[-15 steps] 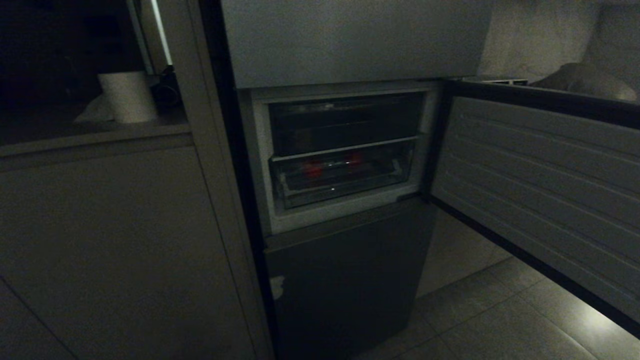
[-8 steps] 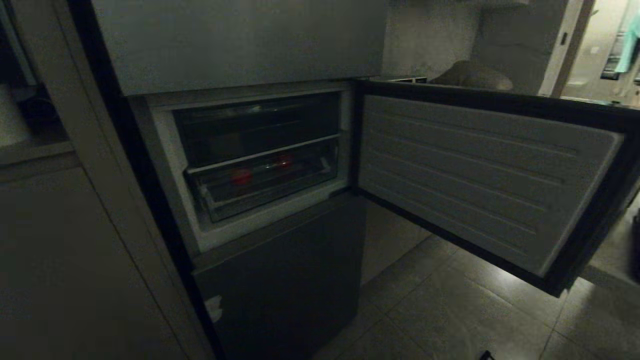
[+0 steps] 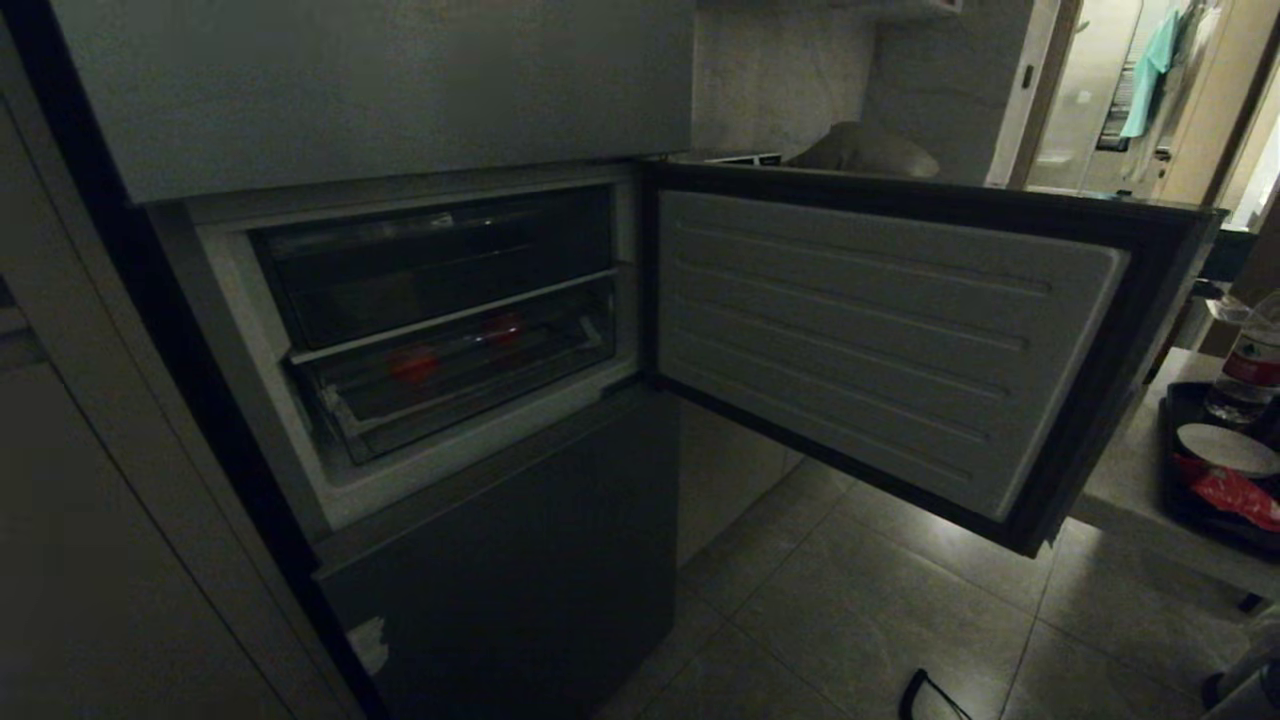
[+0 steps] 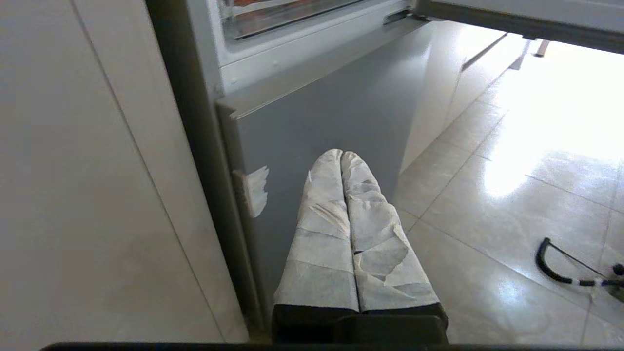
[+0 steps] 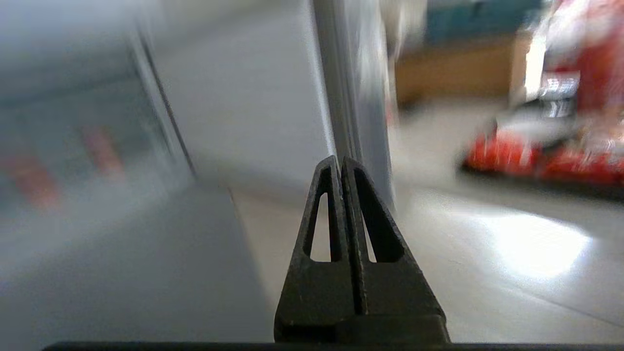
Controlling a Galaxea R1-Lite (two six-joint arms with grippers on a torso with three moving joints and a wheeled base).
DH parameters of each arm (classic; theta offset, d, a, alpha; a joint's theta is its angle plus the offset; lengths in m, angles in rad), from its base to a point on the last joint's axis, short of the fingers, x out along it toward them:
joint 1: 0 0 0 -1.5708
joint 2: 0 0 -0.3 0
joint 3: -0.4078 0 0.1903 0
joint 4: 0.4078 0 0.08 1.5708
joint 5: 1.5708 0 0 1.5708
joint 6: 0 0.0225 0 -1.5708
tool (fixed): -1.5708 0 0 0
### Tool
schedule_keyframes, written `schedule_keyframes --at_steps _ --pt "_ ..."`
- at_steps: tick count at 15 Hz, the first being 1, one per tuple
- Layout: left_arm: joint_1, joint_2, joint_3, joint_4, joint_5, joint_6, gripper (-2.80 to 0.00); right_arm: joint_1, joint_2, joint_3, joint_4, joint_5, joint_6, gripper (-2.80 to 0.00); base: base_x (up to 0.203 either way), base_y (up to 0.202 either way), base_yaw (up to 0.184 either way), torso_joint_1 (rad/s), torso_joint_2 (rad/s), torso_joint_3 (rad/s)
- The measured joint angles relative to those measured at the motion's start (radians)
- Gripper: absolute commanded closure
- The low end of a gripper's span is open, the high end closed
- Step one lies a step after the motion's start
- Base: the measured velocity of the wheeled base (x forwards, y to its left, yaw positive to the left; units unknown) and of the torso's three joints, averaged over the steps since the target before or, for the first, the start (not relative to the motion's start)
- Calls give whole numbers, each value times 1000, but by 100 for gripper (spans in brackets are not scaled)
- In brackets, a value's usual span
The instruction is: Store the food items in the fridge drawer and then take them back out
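Observation:
Two red food items, one (image 3: 412, 365) on the left and one (image 3: 503, 326) further right and back, lie inside the clear fridge drawer (image 3: 450, 385), the lower bin of the open compartment. The drawer sits pushed in. Neither arm shows in the head view. My left gripper (image 4: 342, 154), fingers wrapped in white tape, is shut and empty, low in front of the grey lower fridge door (image 4: 331, 117). My right gripper (image 5: 340, 161) is shut and empty, pointing past the edge of the open door (image 5: 358, 97); the red food items show as blurred streaks (image 5: 102, 148) to one side.
The compartment door (image 3: 880, 340) stands swung out wide to the right over the tiled floor (image 3: 900, 620). A darker bin (image 3: 430, 265) sits above the drawer. At far right a table holds a dark tray (image 3: 1180, 490) with a red packet (image 3: 1235, 495), a white dish and a bottle (image 3: 1245, 365). A black cable (image 4: 560, 265) lies on the floor.
The whole head view has swung to the right, so the camera has turned: the fridge sits further left in the picture and the table at far right has come into sight. The food items stay in the drawer.

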Motion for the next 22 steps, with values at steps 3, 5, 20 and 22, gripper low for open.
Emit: schedule_keyframes --at_steps 3,5,20,22 --pt "0 0 0 0 0 0 0 -40 125 -168 30 -68 218 0 0 0 0 0 0 0" --pt "0 0 0 0 0 0 0 -139 247 -208 -15 -38 297 0 0 0 0 0 0 0" --pt "0 0 0 0 0 0 0 -660 1355 -416 -743 567 731 0 0 0 0 0 0 0" --pt "0 0 0 0 0 0 0 -639 1457 -513 -752 576 776 0 0 0 0 0 0 0"
